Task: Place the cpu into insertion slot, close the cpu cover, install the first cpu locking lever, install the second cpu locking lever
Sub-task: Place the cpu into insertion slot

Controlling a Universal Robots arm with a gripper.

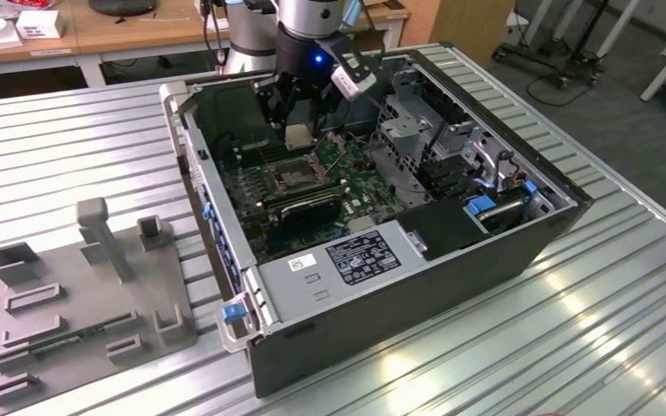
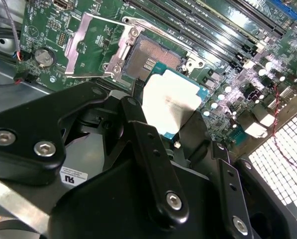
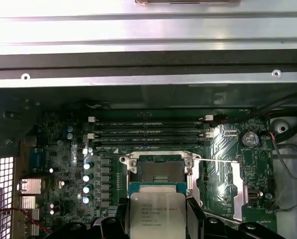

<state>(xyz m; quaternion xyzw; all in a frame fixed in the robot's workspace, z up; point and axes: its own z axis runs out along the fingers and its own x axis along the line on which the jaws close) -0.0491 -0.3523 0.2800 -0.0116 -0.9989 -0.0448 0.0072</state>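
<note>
**CPU held over open socket, not yet seated**

The cpu [image 2: 170, 99] is off the board, in the air. The tool [image 2: 168, 119] is clenched on it, one finger on each of two opposite edges. In both wrist views the metal face is turned toward the cameras. This edge grip appears chosen to keep the fingers off the underside and to hold the chip level for a straight descent.

The insertion slot [image 2: 158, 55] lies just beyond the chip's far edge in the second wrist view, with its dark centre fully exposed. The chip is near the slot but does not touch it. In my judgement, placement has not begun.

The cpu cover [image 2: 96, 45] is swung back and stands raised at an angle beside the slot. It is hinged open so nothing bars the socket from above. Closing it and fitting both levers remain outstanding.

In the first wrist view, the memory slots [image 3: 150, 130] run parallel past the far side of the socket, well clear of the chip.

In the exterior view, the computer case [image 1: 426, 286] rests on its side on the slatted bench [image 1: 55, 156], so the board faces up and the arm can reach straight down. A grey fixture tray [image 1: 90, 303] sits on the bench toward the exterior view's left, apart from the case.
</note>
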